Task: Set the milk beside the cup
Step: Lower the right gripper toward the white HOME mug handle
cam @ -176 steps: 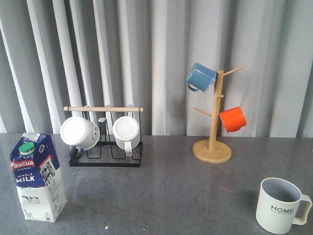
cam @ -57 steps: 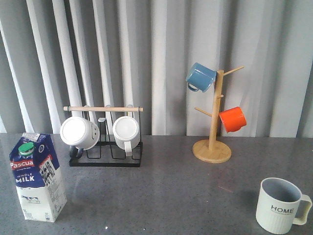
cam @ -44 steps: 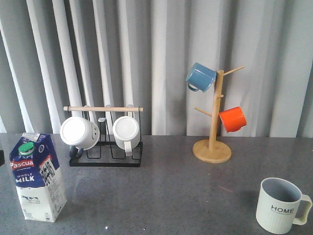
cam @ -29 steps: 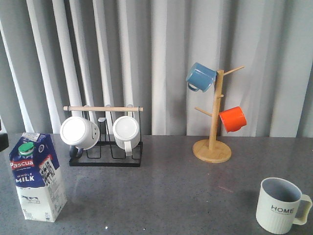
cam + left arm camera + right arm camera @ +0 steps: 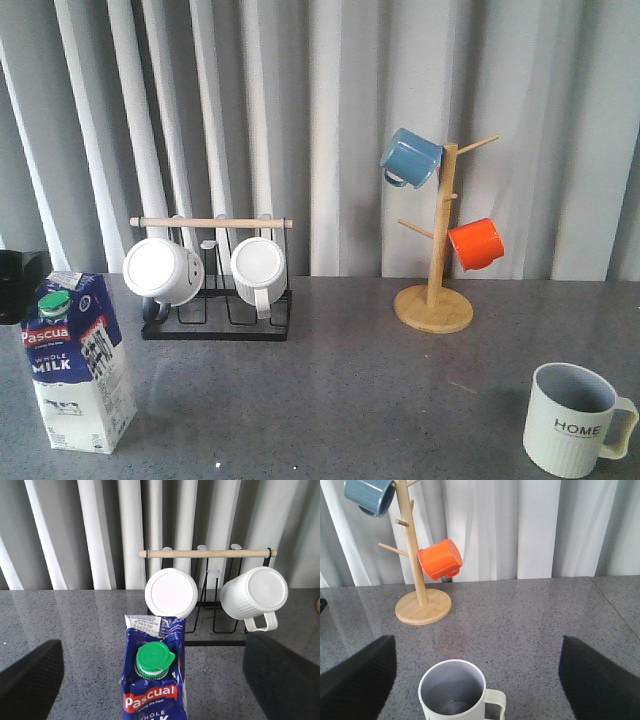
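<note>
The milk is a blue-and-white carton with a green cap, standing upright at the table's front left. My left gripper is open in front of and above it. Its dark fingers stand wide apart without touching the carton. In the front view only a black part of the left arm shows at the left edge. The cup, pale and ribbed with "HOME" on it, stands at the front right. My right gripper is open above the cup, fingers wide apart.
A black wire rack with a wooden bar holds two white mugs at the back left. A wooden mug tree at the back right carries a blue mug and an orange mug. A curtain hangs behind the table.
A black part of my left arm has come into the front view at the left edge, in front of the milk. The milk and the cup have not moved.
</note>
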Motion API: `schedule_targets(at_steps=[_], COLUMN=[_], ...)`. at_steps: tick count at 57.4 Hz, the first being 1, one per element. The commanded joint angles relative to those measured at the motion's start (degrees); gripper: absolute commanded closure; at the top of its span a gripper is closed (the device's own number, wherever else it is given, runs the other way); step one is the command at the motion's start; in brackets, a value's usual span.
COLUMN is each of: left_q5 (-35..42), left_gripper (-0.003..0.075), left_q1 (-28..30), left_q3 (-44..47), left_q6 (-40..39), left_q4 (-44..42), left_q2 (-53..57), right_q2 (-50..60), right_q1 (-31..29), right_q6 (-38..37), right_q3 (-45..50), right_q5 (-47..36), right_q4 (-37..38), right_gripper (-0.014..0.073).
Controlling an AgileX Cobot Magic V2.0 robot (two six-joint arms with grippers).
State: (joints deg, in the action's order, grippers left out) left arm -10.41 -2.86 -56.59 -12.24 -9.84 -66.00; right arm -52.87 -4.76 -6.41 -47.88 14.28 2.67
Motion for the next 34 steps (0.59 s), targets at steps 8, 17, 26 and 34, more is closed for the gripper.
schedule_targets(at_steps=[8,17,26,34], left_q5=[4.0,4.0,4.0,4.0], left_gripper=[0.0115,0.0181,0.023,0.0255], left_q1=[-0.2,-0.2,-0.2,-0.2], left_q3=[-1.8,-1.8,-1.8,-1.8], left_q6=[-0.8,-0.8,-0.8,-0.8], left_q4=[0.2,0.2,0.2,0.2], left_q2=[1.0,1.0,1.0,1.0], right_q2=[-2.8,-4.2,-6.0,-6.2], right_q1=[0.0,0.0,0.0,-0.1], right_q6=[0.3,0.3,0.3,0.3], right_q3=[-1.9,-1.9,-1.2,6.9], right_q5=[-2.6,-2.5,-3.7,-16.7], right_q4=[1.0,2.3,8.4,11.5], right_gripper=[0.0028,0.0034,0.0034,0.0034])
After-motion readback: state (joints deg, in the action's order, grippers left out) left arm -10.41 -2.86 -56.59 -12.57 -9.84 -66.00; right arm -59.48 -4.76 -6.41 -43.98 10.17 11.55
